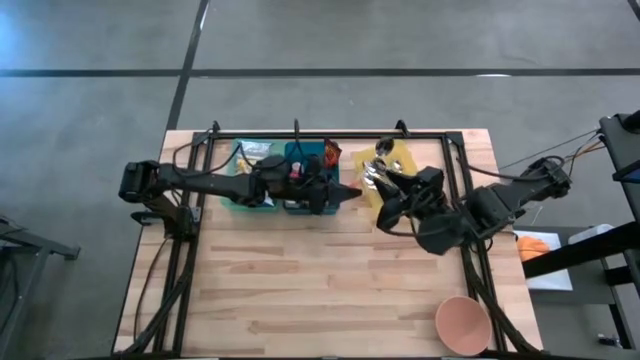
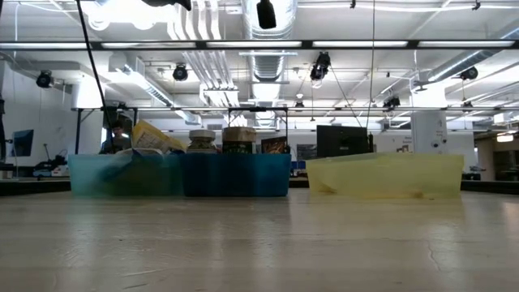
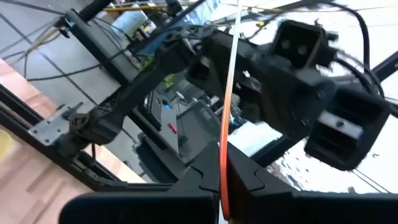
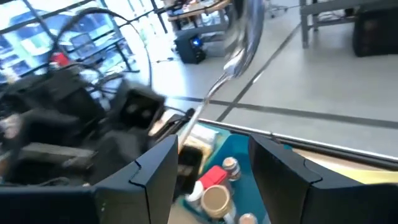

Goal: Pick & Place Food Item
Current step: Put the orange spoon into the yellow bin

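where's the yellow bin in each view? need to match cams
High view: yellow bin at the table's far edge, right of centre, partly under the right arm.
Low view: pale yellow bin, right of centre.
Left wrist view: not identifiable.
Right wrist view: only its yellow edge.
Shared landmark: the dark blue bin beside it.

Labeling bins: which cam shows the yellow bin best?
High view: the yellow bin shows from above, partly covered by the right end effector. Low view shows only its front wall. Right wrist catches an edge; left wrist shows none.
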Controlling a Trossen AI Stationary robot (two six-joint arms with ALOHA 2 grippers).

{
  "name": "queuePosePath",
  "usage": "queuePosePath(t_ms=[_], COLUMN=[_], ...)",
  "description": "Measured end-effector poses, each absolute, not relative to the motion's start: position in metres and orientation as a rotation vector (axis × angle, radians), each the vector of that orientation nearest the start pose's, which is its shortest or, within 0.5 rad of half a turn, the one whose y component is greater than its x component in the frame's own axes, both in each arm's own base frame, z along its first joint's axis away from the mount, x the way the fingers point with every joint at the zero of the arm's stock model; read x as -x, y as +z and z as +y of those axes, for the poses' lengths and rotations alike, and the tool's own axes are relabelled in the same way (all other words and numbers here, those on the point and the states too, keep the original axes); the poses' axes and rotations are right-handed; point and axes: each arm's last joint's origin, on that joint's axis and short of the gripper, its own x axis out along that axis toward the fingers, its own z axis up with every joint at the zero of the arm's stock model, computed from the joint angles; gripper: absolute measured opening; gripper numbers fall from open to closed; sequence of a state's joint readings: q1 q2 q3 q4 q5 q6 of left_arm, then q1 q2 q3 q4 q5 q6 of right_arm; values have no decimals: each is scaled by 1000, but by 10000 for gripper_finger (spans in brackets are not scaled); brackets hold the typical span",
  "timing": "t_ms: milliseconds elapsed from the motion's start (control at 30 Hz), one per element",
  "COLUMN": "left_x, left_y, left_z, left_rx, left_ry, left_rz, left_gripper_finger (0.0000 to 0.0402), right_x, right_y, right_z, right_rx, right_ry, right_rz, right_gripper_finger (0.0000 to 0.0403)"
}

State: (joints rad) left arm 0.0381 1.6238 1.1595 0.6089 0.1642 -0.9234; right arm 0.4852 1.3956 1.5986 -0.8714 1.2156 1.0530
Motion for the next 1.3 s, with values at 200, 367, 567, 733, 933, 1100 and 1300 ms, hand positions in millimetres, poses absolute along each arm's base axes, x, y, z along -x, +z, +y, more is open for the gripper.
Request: queuePosePath(t_ms=[200, 367, 567, 733, 933, 1100, 1300], left_x=[-375, -375, -374, -373, -372, -369, -366], left_y=[327, 328, 331, 333, 334, 337, 342], left_z=[4, 3, 2, 2, 2, 2, 3], left_rx=[898, 890, 879, 875, 875, 870, 858], left_ry=[-212, -225, -253, -263, -267, -270, -277], left_rz=[-85, -94, -108, -111, -107, -114, -132], left_gripper_finger=[1, 1, 1, 1, 1, 1, 1], right_x=[-250, -255, -261, -259, -255, -253, -254], right_y=[423, 424, 430, 432, 436, 437, 438], right_z=[89, 82, 81, 81, 83, 84, 85], right_rx=[-480, -495, -481, -500, -531, -541, -532], right_ry=[-854, -842, -770, -741, -681, -654, -648], right_rz=[51, 66, 83, 92, 108, 120, 113], right_gripper_finger=[192, 192, 191, 191, 191, 191, 191])
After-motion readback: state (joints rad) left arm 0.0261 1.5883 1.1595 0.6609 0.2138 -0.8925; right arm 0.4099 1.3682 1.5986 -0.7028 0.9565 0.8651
